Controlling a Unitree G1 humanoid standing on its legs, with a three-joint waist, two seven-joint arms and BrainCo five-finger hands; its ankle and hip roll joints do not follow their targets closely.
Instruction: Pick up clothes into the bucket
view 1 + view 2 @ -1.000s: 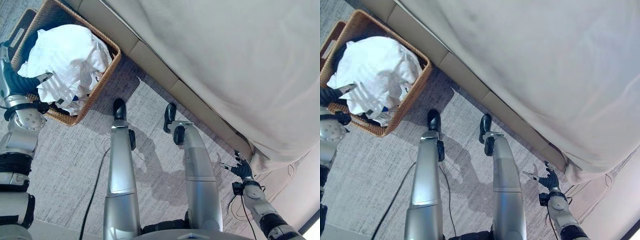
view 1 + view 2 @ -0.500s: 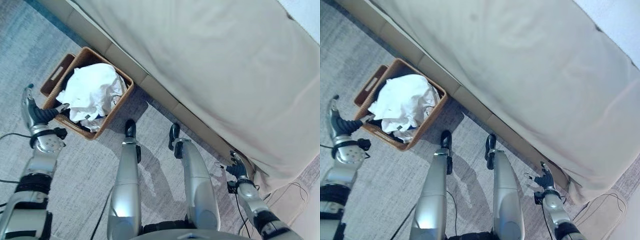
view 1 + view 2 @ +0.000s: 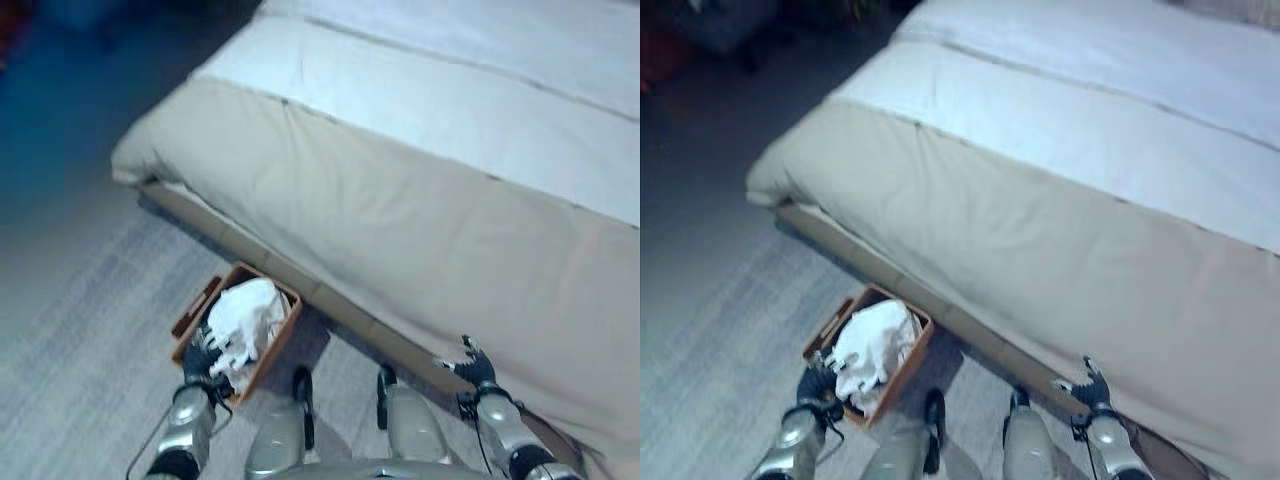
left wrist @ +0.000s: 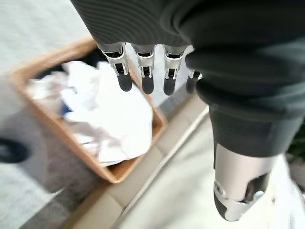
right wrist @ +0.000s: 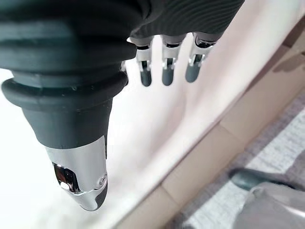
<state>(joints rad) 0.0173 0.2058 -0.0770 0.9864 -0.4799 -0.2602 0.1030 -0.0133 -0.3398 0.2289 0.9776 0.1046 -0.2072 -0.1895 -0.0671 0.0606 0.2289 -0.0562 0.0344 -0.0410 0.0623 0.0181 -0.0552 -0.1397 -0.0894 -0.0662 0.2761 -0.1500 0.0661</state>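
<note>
A brown wicker basket stands on the grey carpet against the bed's base, heaped with crumpled white clothes. My left hand hangs at the basket's near left corner, beside the clothes, fingers straight and holding nothing. In the left wrist view its fingers point over the white clothes in the basket. My right hand is low at the right by the bed's side, open and empty. The right wrist view has its fingers straight before the pale bed cover.
A wide bed with a beige cover and a white sheet on top fills the upper right. Its tan base board runs diagonally behind the basket. Grey carpet spreads to the left.
The camera has tilted up and back, so the bed's top now shows and the basket looks smaller. My left hand is closer to the basket's near corner.
</note>
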